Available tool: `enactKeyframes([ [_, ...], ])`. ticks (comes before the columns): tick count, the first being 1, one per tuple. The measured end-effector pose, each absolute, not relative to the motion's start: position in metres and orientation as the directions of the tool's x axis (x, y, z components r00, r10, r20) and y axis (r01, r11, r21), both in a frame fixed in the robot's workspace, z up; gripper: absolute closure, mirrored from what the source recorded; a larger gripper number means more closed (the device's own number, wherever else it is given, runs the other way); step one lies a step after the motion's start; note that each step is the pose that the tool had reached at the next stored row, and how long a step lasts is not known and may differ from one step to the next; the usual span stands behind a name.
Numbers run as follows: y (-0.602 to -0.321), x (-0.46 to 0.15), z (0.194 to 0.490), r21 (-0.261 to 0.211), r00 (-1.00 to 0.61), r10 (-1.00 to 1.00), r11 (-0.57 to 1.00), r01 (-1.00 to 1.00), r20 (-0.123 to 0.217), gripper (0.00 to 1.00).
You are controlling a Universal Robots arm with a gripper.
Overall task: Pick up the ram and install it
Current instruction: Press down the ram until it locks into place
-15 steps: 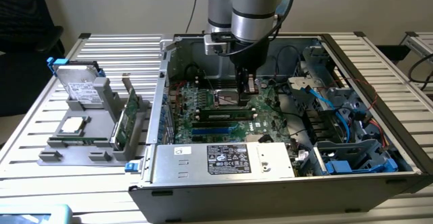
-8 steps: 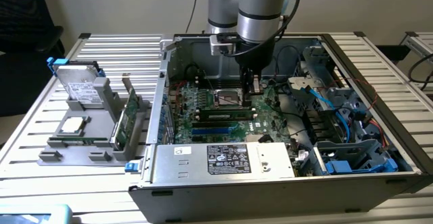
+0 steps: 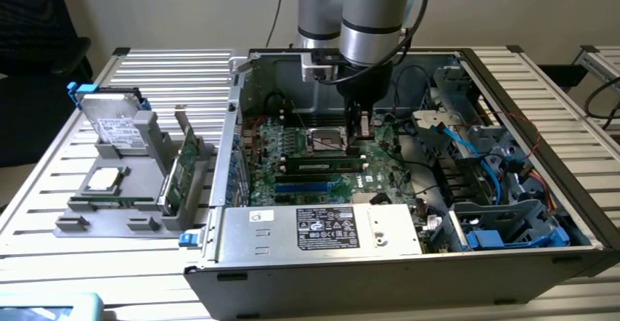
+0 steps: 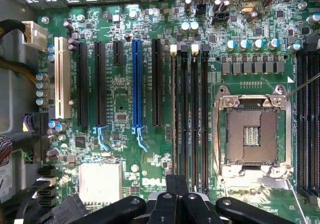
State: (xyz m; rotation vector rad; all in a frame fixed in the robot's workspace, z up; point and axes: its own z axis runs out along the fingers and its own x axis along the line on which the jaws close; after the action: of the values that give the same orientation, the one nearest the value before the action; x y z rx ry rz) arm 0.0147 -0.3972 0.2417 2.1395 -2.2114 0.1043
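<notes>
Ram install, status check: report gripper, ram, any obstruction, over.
Gripper shut, low over motherboard beside CPU socket. Ram lying in its slot. Nothing blocking.

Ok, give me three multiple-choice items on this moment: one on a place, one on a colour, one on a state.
1. Where is the black gripper?
A. Over the green motherboard inside the open grey computer case
B. Over the grey parts holder
C. Outside the case, on the table

2. What colour is the long slot between the black expansion slots?
A. Red
B. Blue
C. Yellow

3. The square metal-framed processor socket is:
A. Under a cooler
B. Bare
C. Covered by a card

Answers: A, the arm reaches down into the case; B, the wrist view shows it blue; B, its contacts lie exposed.
</notes>
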Motion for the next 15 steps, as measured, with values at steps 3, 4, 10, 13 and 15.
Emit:
enactKeyframes([
  [3, -0.3972, 0.0147, 0.2381, -0.005, -0.033, -0.995, 0.033, -0.999, 0.092, 0.89],
  [4, -0.3972, 0.0147, 0.2375, -0.005, -0.032, -0.995, 0.031, -0.999, 0.092, 0.89],
  [10, -0.3962, 0.0148, 0.2359, -0.005, -0.024, -0.995, 0.024, -1.000, 0.092, 0.89],
  [13, -0.3962, 0.0148, 0.2343, -0.005, -0.020, -0.996, 0.019, -1.000, 0.092, 0.89],
  [15, -0.3962, 0.0148, 0.2331, -0.005, -0.014, -0.996, 0.014, -1.000, 0.092, 0.89],
])
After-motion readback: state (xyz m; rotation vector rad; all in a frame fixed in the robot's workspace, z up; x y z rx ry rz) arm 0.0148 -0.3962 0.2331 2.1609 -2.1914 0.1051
